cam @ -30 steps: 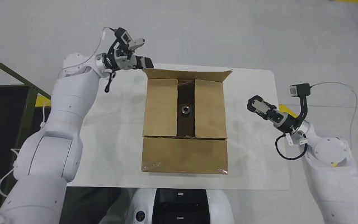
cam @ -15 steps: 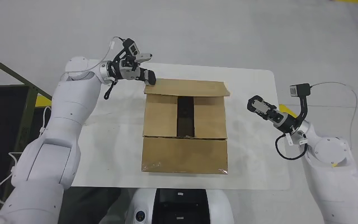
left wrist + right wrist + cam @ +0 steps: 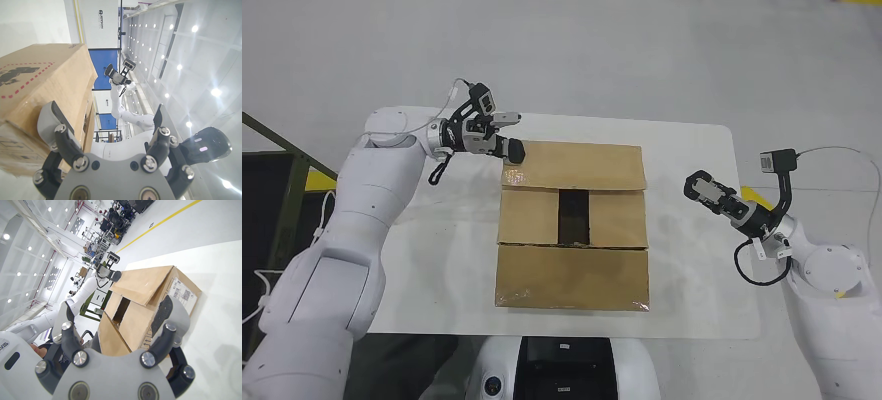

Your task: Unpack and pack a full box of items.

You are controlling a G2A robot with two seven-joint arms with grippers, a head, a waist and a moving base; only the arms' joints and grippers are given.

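Note:
A brown cardboard box (image 3: 572,260) stands in the middle of the white table (image 3: 692,290). Its far flap (image 3: 577,166) lies folded down over the two side flaps, and a dark slot (image 3: 574,218) stays uncovered in the middle. My left gripper (image 3: 514,150) is open at the far left corner of that flap, with one finger (image 3: 51,115) against the cardboard (image 3: 43,75). My right gripper (image 3: 698,184) hangs open to the right of the box, apart from it. In the right wrist view the box (image 3: 136,313) lies beyond the open right gripper (image 3: 116,303).
White table surface lies bare on both sides of the box and in front of it. A dark frame (image 3: 272,170) stands off the table's left edge. The near flap (image 3: 572,277) lies flat.
The far flap went from upright to folded down over the box, with my left gripper following it toward the box. The round dark item inside is now covered. The right arm kept still.

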